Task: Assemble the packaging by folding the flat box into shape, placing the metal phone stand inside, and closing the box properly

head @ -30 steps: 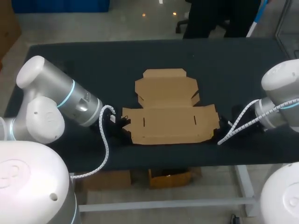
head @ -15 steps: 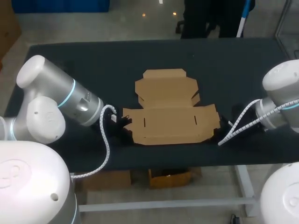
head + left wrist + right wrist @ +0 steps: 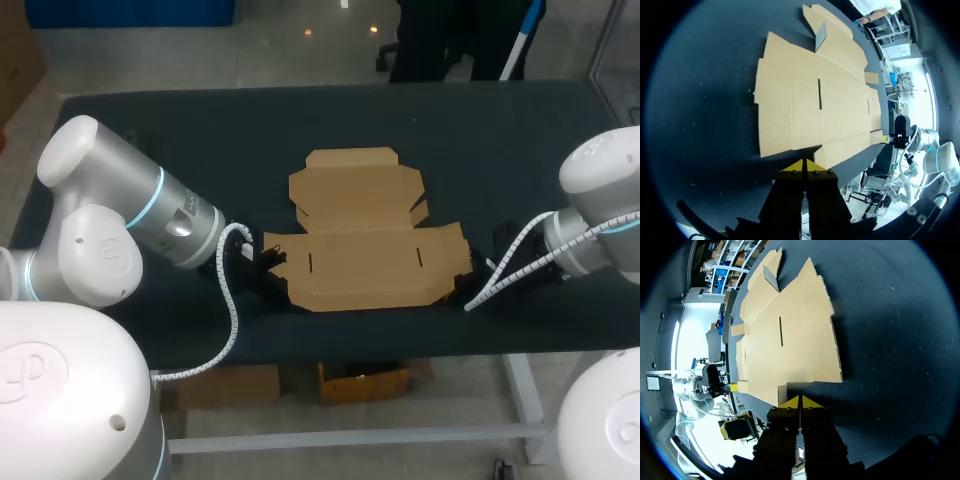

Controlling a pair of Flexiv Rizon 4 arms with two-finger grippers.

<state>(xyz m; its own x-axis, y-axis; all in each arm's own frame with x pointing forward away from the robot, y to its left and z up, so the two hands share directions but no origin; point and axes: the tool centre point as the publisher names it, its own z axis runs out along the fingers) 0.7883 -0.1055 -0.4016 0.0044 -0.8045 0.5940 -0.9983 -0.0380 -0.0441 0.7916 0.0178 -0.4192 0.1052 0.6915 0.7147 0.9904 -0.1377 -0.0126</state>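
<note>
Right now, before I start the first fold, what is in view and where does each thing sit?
flat box: one, brown cardboard, unfolded, lying flat mid-table, toward the near edge
metal phone stand: none in any view
table: one, black top, under the box
left arm: one, white and grey, coming in from the left
right arm: one, white and grey, coming in from the right
left claw: one, yellow tips together, at the box's near left corner
right claw: one, yellow tips together, at the box's near right corner
</note>
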